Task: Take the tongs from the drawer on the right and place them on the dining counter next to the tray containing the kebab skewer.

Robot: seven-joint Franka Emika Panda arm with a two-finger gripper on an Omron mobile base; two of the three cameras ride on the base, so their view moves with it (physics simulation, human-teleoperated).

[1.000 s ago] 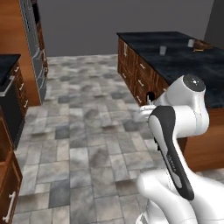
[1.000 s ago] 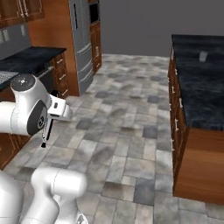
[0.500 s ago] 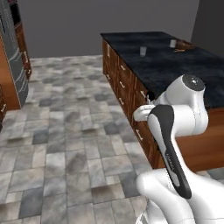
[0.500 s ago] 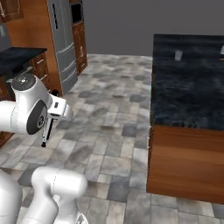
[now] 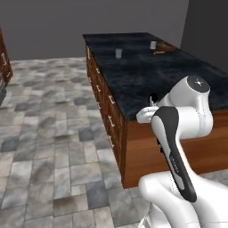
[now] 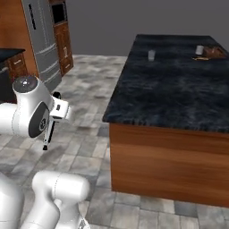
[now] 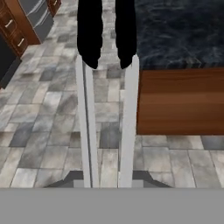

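The claw's fingers are grey with black ends. The dining counter point(image 6: 179, 89) is black with pale streaks on brown wood. The floor point(image 5: 49, 133) has grey tiles.

Your arm point(image 5: 178, 133) is a chain of glossy white, rounded shells. A long, dark charcoal panel runs down the side of the upper link, narrow and slightly curved, carrying a line of small pale lettering too small to read. The topmost joint ends in a flat grey disc cap with a tiny mark at its centre; from the right base view that same cap point(image 6: 25, 83) tops a bulbous white housing with a dark grey round face. The base swells into broad white lobes. Your claw point(image 7: 108, 61) shows two grey fingers with blunt black tips.
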